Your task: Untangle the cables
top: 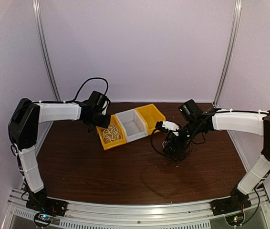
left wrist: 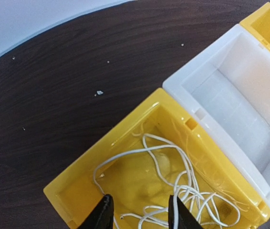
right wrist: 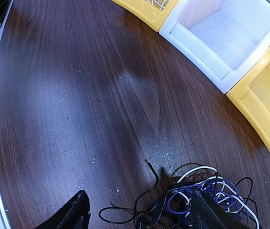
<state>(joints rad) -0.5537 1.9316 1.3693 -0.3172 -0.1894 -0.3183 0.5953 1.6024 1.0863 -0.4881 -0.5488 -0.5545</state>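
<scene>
Several limp, light cables (right wrist: pixel 206 198) lie knotted right of the white bin (right wrist: pixel 197 55), under the spread right pincer (right wrist: pixel 140 207), with the left pincer (left wrist: pixel 140 212) likewise apart, and are probably best pinched by a loose outer loop.

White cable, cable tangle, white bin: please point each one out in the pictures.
white cable (left wrist: pixel 191 191), left wrist view, on its bunched strands.
cable tangle (right wrist: pixel 182 195), right wrist view, on the purple and white loops.
white bin (left wrist: pixel 240 105), left wrist view, on its bare floor.

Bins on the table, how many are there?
3, in a row: left yellow bin holding a white cable, white bin in the middle, right yellow bin beside it. None seem hidden.
</scene>
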